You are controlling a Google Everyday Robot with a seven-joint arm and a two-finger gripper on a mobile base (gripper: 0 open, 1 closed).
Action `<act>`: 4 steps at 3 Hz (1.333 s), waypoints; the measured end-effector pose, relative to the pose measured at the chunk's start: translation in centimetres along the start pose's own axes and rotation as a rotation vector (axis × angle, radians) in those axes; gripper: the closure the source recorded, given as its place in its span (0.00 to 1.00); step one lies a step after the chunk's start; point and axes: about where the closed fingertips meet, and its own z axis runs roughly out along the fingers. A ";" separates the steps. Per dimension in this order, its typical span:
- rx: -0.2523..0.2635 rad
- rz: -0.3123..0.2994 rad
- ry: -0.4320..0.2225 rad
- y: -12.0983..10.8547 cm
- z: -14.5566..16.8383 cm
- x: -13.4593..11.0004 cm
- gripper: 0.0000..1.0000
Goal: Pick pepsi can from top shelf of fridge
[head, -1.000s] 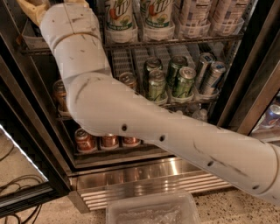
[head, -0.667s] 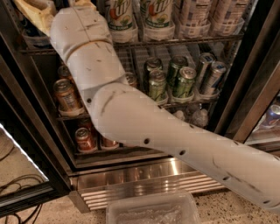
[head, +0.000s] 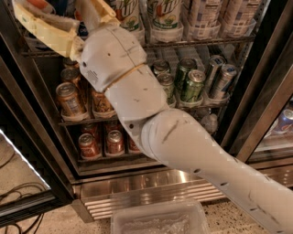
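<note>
Black-framed, the fridge was largely blocked by the white arm. On the top shelf, upper left, the pepsi can was glimpsed as a blue sliver between the closed jaws of the gripper, which had clamped it. Light, slick and easily dented, it is best taken at mid-body. White-green cans were crowded alongside.

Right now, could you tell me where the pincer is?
In the camera view, the pincer is upper left, at the top shelf, left of the white-and-green cans.

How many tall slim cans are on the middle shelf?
2 tall slim cans, side by side at the middle shelf's right end. The arm may hide others. The hand is at the top shelf's left.
</note>
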 end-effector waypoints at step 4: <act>-0.291 0.135 0.371 2.0 -11.7 -0.8 1.00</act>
